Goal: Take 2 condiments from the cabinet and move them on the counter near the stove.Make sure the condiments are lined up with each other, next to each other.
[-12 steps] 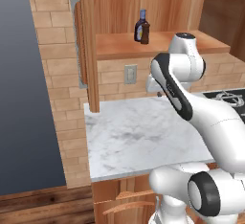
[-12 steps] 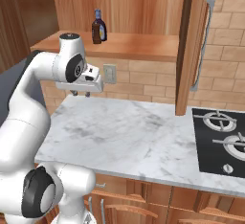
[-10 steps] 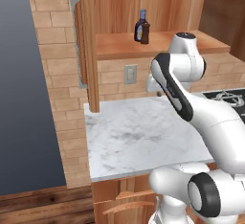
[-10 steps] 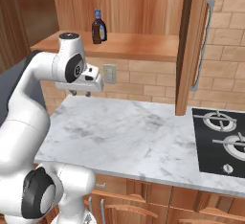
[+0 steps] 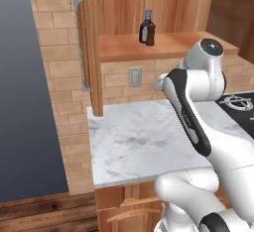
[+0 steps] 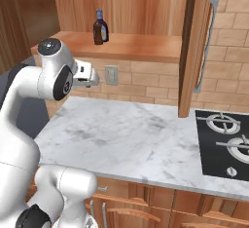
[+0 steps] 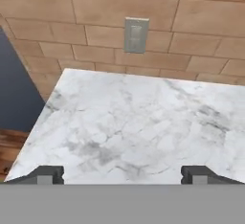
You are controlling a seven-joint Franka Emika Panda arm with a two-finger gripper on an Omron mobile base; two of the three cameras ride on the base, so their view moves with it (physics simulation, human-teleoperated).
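I read the scene left to right. At far left, the cabinet door point(image 5: 85, 42) stands open, its grey handle facing out. On the cabinet point(image 5: 163, 45) shelf the two condiments stand together: the blue-capped bottle point(image 5: 145, 27) with the brown bottle point(image 5: 150, 34) just in front, touching or nearly so. Below, a wall outlet point(image 7: 136, 35) sits in the brick. The counter point(image 6: 136, 139) lies bare under the hand. My gripper point(image 7: 122, 173) hangs above the marble, below shelf level; jaws spread wide, nothing between the fingertips point(image 7: 45, 173). From the right base view I see the hand point(image 6: 86, 74) just left of the outlet. The stove point(image 6: 226, 144) sits at far right.
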